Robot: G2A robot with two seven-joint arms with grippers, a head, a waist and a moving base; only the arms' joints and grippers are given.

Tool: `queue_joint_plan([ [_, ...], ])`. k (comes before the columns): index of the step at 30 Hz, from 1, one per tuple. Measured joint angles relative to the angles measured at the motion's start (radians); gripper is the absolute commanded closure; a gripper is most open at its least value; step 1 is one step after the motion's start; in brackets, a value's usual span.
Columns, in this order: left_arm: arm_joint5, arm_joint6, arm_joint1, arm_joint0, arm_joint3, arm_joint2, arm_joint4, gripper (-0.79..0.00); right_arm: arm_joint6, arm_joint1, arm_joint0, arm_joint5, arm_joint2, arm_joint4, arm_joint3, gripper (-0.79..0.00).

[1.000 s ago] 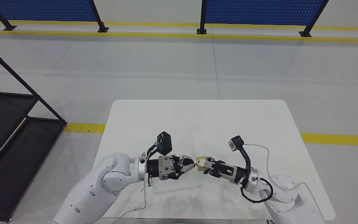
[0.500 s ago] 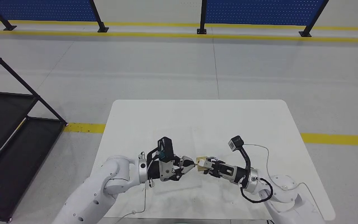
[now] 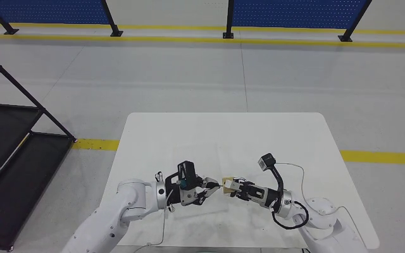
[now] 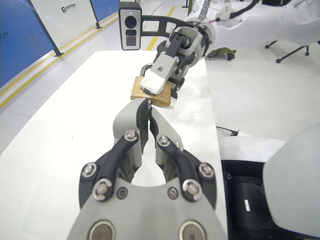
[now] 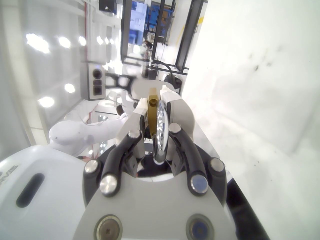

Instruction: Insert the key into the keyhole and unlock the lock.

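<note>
A white table (image 3: 253,136) stands on a pale grey floor (image 3: 190,76) marked with yellow tape lines (image 3: 171,39), one running along the far side and another meeting the table on both sides. Beyond the far line, blue perforated barrier panels (image 3: 291,12) sit on black feet, and a black shelf rack (image 3: 25,158) stands off to the table's left. Bright ceiling lights (image 5: 37,42) glare overhead, and a tall black metal frame (image 5: 160,21) stands farther off in the room.

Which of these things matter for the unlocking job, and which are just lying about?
In the job: padlock, held by the right end effector; key, pinched by the left end effector at the padlock's base.
Just around: table, black rack, blue barriers, yellow floor line.
</note>
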Motion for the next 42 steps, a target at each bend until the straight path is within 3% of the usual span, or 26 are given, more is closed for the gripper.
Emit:
queue_joint_plan([
  [22,0.031,0.108,-0.001,0.010,-0.013,0.020,0.182,0.000,0.000,0.000,0.000,0.000,0.000,0.000,0.000,0.000],
  [23,0.033,0.110,-0.001,0.011,-0.014,0.019,0.185,-0.163,0.000,0.000,0.000,0.000,0.000,0.000,0.000,0.000],
  [24,0.037,0.111,-0.001,0.014,-0.015,0.018,0.187,-0.397,0.000,0.000,0.000,0.000,0.000,0.000,0.000,0.000],
  [25,0.041,0.112,-0.001,0.016,-0.016,0.017,0.189,-0.785,0.000,0.000,0.000,0.000,0.000,0.000,0.000,0.000],
  [32,0.065,0.137,0.007,0.060,-0.036,-0.040,0.181,-0.785,0.000,0.000,0.000,0.000,0.000,0.000,0.000,0.000],
  [42,0.018,0.181,0.036,0.221,-0.059,-0.270,0.061,-0.785,0.000,0.000,0.000,0.000,0.000,0.000,0.000,0.000],
])
